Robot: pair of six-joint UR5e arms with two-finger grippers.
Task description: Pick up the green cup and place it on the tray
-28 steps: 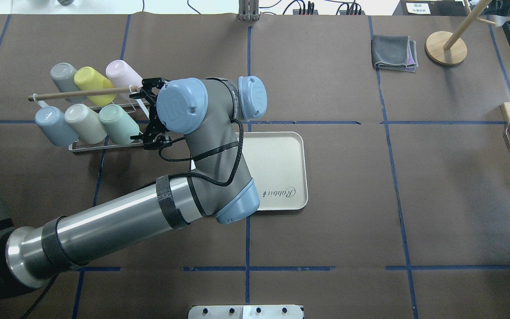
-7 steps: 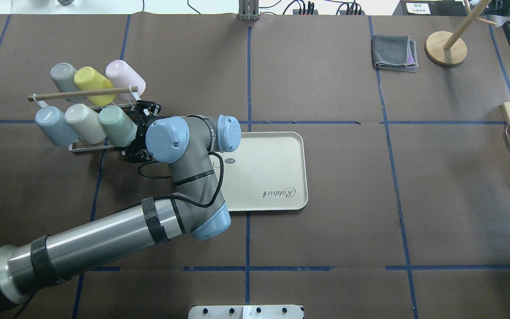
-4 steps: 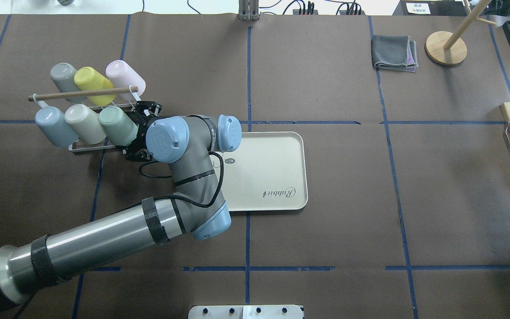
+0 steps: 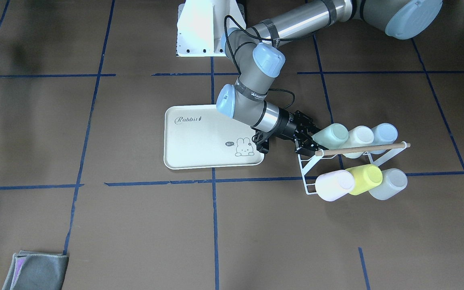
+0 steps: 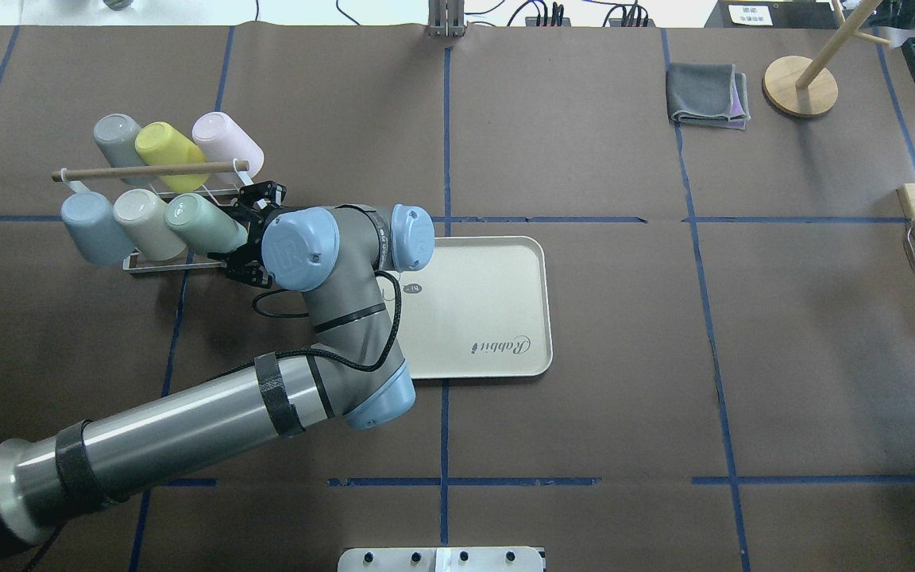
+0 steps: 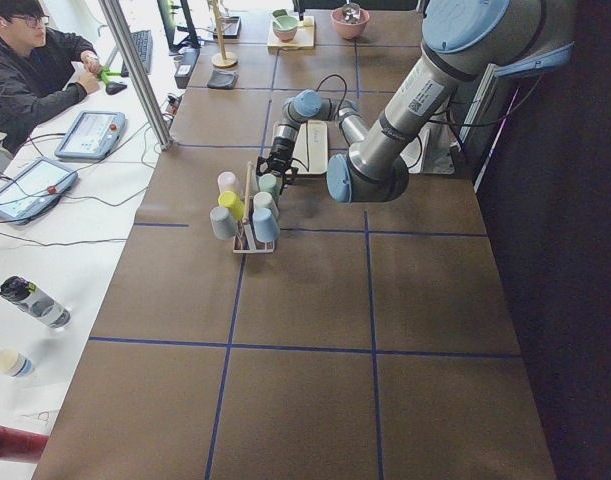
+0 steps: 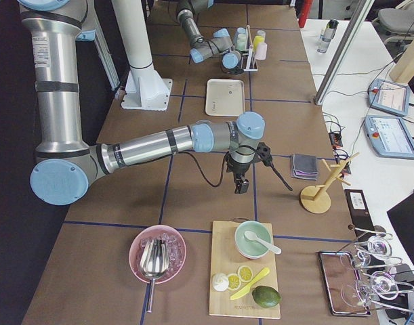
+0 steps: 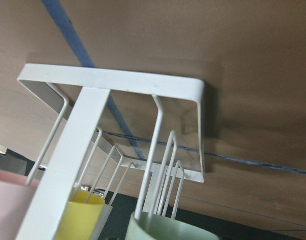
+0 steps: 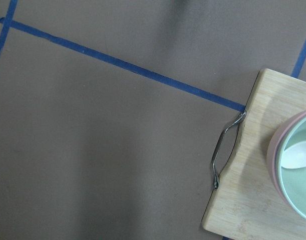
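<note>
Closest to the robot's edge of the table, the left arm comes in from the overhead view's lower left and bends over the near-left corner of the tray. The tray lies flat with its "Rabbit" script toward the robot. Only the front-facing view shows the bunny drawing, which the wrist covers from overhead. Just past the tray's left end, the left gripper is closing on the mouth end of the green cup — one finger on each side. The cup lies tilted with its base pointing away to the left, off the tray, at the right end of the near row of the white wire rack. It is just beside the cream cup, with the blue cup beyond that. The left wrist view gives the rack's frame and wires from below, with the green rim and the pink and yellow cups at its bottom edge. Behind the wooden dowel sit the grey cup, yellow cup and pink cup. Well off to the right, the right gripper appears in the right-side view alone, so I cannot tell whether it is wide or narrow. Its wrist camera looks down on a wooden board with a bowl. At the far edge lie a folded grey cloth and a wooden stand.
</note>
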